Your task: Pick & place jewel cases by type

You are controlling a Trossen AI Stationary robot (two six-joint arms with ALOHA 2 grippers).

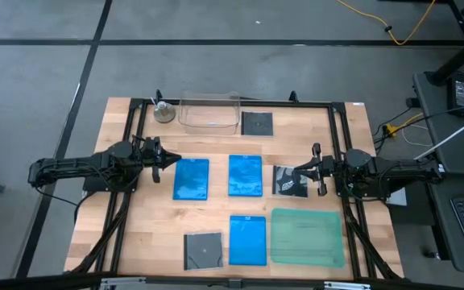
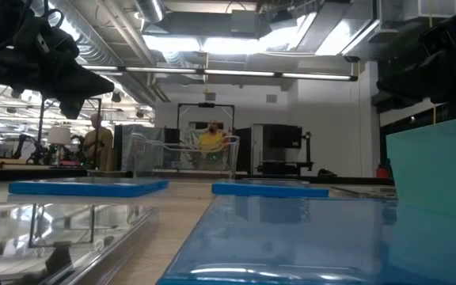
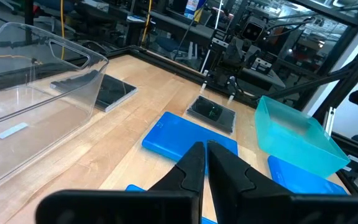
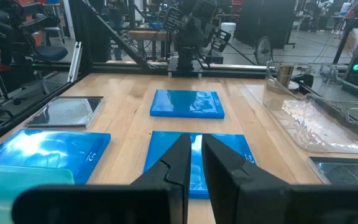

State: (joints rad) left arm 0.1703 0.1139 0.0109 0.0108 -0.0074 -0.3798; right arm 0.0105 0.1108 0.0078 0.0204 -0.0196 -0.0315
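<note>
1. While both arms reach in low from the table's sides, the left gripper [image 1: 170,159] hangs shut and empty just beside the left blue case [image 1: 191,178].
2. Right gripper [image 1: 298,173], fingers almost together, holds nothing above the patterned case [image 1: 289,180].
3. Farther off, a dark case [image 1: 257,123] lies beside the clear tub [image 1: 209,113].

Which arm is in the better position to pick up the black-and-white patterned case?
The right. In the high view the right hand sits right beside the patterned case, while the left hand waits across the table, beyond two blue cases.
</note>
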